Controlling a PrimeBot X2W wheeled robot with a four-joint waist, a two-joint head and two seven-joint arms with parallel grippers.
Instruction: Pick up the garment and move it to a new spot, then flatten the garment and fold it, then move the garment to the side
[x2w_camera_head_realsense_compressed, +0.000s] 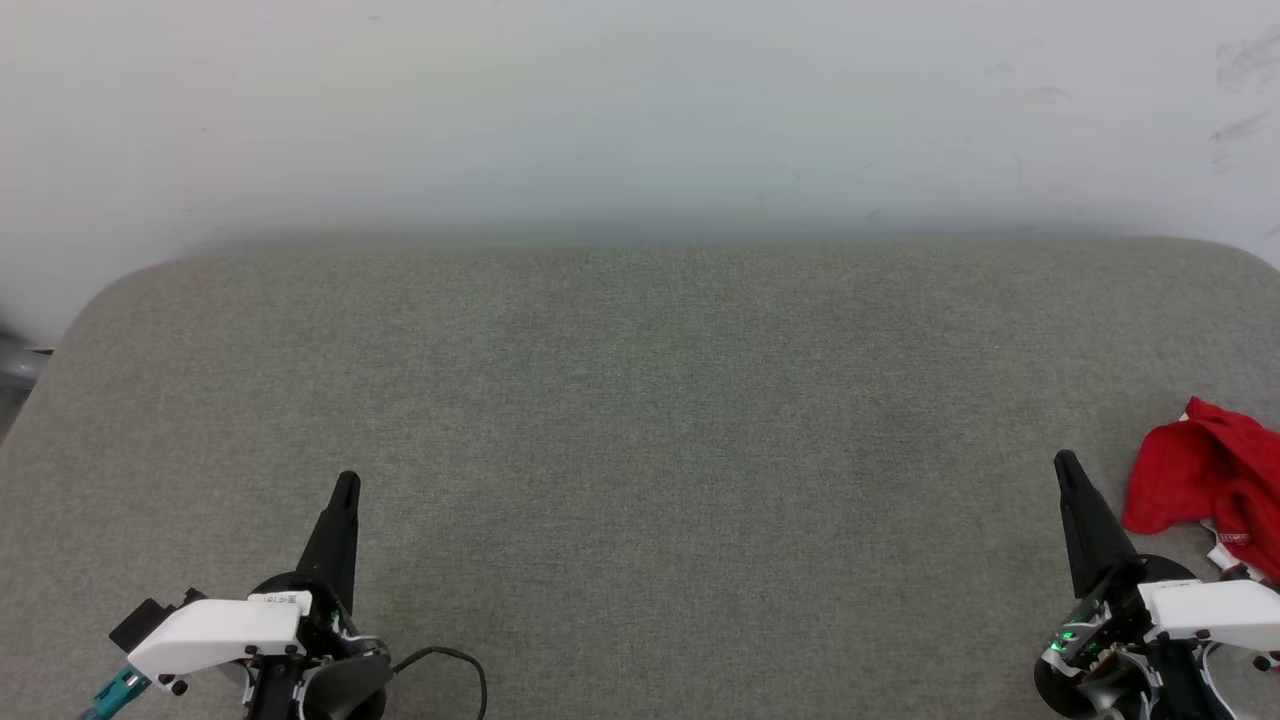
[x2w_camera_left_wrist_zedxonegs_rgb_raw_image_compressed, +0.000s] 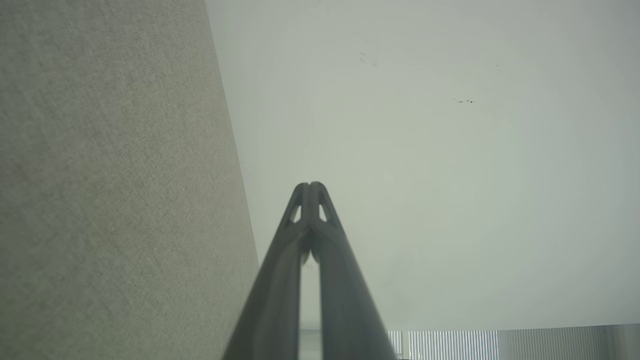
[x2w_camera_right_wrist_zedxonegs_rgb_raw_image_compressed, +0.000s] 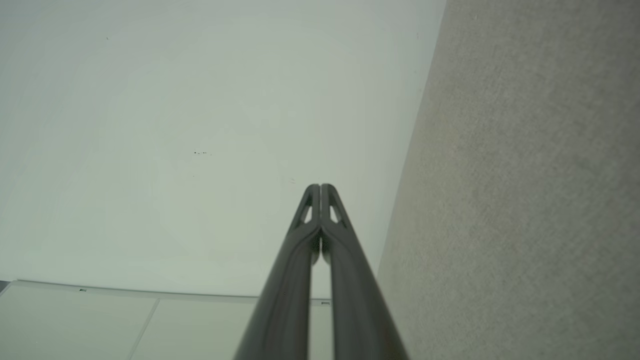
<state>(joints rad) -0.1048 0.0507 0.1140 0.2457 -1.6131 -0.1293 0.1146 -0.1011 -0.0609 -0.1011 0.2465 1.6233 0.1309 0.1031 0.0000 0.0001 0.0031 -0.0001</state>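
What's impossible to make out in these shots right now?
- Red garment: head view, cut off by the right edge and bunched up; full shape hidden.
- Small tag on it: head view, too small to read.
- Right gripper, wrist end: head view, cut off by the bottom edge.

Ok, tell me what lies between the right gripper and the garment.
Only bare grey surface, per the head view; the right gripper and garment don't touch.
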